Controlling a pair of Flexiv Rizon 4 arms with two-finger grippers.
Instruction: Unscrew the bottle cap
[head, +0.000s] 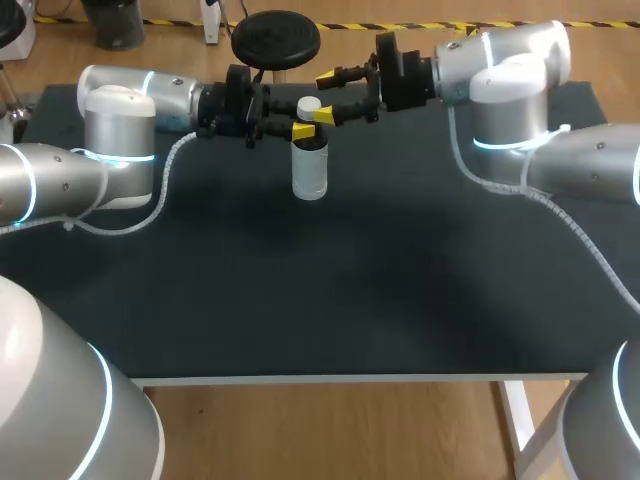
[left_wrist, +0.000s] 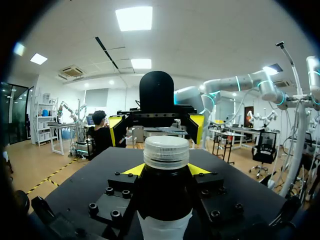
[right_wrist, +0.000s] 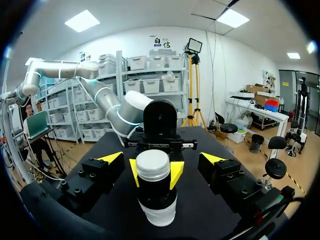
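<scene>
The bottle (head: 310, 172) stands on the surface (head: 300, 300), left fingers (right_wrist: 134, 172) clamped just under its cap (head: 309, 104); right fingers (right_wrist: 111, 157) are apart beside the cap. They should probably close level, then turn

bottle (head: 310, 172) upright on table (head: 300, 300) | dark neck, pale body | cap (head: 309, 103) white, ribbed, on

A table (head: 330, 300) with a dark matte top has a pale front edge and a white leg (head: 516, 420).
</scene>
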